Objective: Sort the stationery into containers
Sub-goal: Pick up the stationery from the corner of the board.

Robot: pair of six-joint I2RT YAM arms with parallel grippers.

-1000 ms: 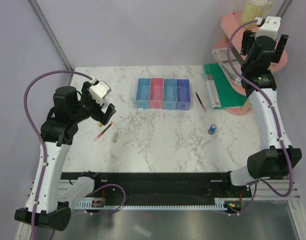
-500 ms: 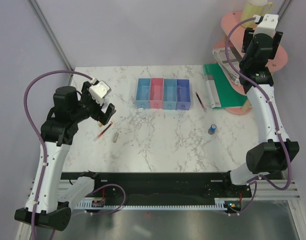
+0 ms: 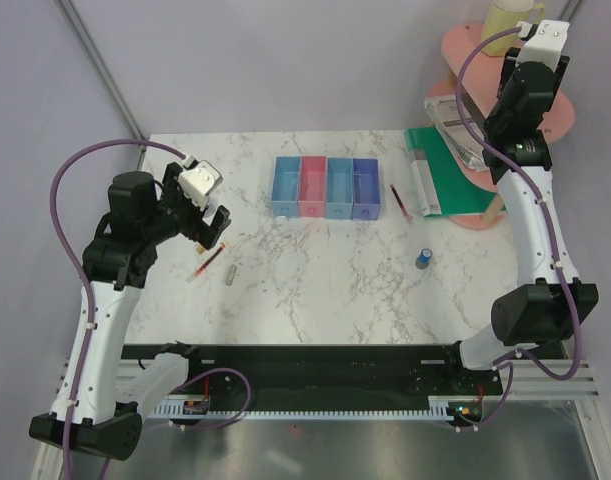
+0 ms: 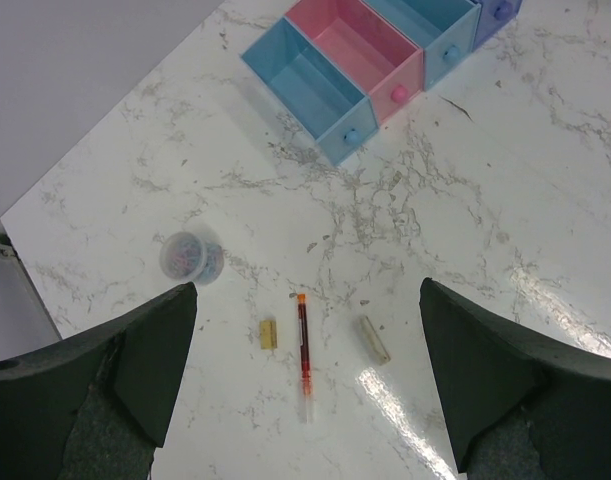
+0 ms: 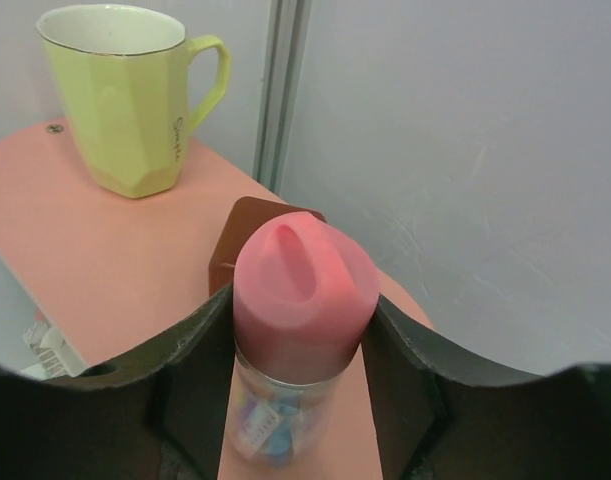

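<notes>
a: where's the pink-capped jar, and who has it?

b: it stands upright on the pink shelf, past the far right corner of the table, near the yellow mug. the right gripper reaches it from the side with a finger on each side of the cap. no gap shows, so i read it as clamped on the cap.

a: its long axis?

b: vertical, across the line of the wrist. i'd judge a straight lift clears the shelf. the bins sit at the middle of the table's far edge, well apart to the left.

a: and the left gripper?

b: jaws wide, holding nothing, over the table's near left part. the red pen lies right under it, its length crosswise to the line from finger to finger. the grey-brown stick is just beside the pen. that arm is nearer those.
</notes>
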